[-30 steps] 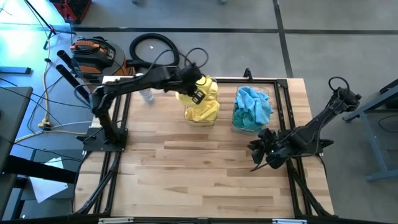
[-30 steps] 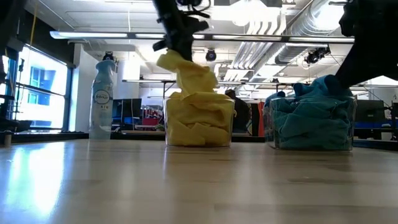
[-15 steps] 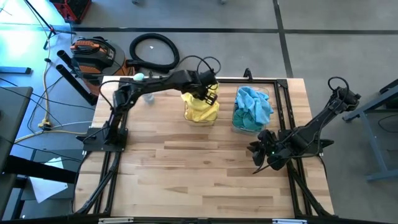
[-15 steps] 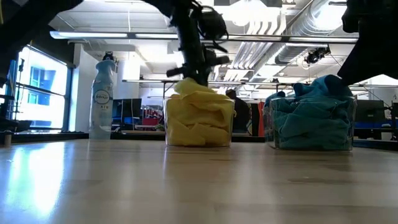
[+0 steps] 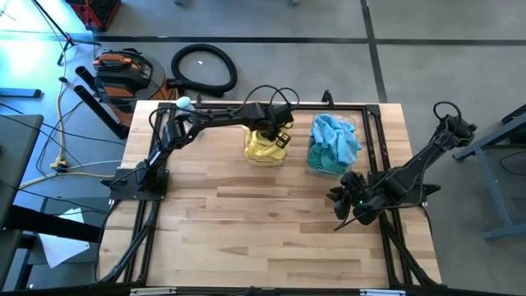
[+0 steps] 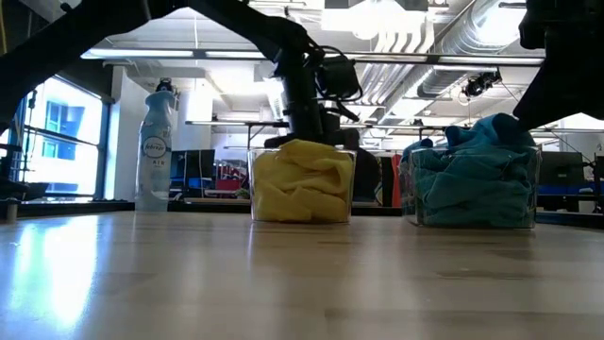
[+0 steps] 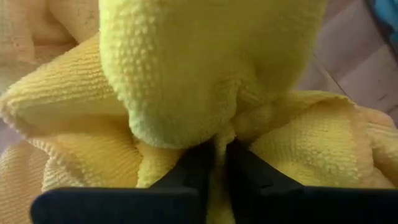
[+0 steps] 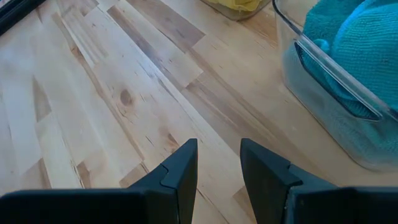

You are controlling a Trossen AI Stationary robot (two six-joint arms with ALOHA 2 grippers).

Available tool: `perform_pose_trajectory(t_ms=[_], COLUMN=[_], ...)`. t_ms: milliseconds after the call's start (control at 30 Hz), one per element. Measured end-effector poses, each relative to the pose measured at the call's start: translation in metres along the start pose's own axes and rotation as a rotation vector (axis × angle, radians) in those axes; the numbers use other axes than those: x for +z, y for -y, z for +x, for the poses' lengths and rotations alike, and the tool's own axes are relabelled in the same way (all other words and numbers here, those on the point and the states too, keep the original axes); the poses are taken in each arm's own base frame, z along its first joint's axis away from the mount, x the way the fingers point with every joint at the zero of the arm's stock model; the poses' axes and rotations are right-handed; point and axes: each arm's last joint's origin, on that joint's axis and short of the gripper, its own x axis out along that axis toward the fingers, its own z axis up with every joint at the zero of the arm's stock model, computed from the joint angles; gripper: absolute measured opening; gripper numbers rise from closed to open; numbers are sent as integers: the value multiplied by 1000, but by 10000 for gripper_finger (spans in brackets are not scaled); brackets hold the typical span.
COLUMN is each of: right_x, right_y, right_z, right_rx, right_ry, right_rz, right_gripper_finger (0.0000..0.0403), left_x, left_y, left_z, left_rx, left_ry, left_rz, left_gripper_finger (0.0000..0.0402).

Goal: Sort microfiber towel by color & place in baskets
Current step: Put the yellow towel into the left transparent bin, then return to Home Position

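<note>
The wooden worktop carries two clear baskets side by side toward its far edge, with both dark arms reaching over it. The left arm stretches from its base at the left across to the left basket, and the left pincer is pressed down into the heap of yellow microfiber towels that fills that tub. In the left wrist view its fingers stand close together with a fold of yellow towel between them; they seem to be only lightly closed on it, though the cloth hides the tips and a firm hold cannot be confirmed. The right arm waits at the right side of the worktop, the right pincer hanging low over bare wood just near of the right basket, its fingers parted partway and holding nothing. The right basket is heaped above its rim with teal-blue microfiber towels. At the far left of the worktop, well apart from the baskets, a small clear spray bottle with a blue cap stands upright.
</note>
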Motion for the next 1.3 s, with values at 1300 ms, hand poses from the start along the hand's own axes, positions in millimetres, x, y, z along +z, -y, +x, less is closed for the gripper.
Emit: perform_pose_trajectory(t_ms=[1300], right_x=[-5], right_y=[5], right_z=[4], right_rx=[-35], right_ry=[0], right_rz=[-24], right_gripper_finger=[119], left_x=[-37], left_y=[32], left_z=[-150], left_rx=[-11], left_ry=[265], left_rz=[342], left_gripper_finger=[101])
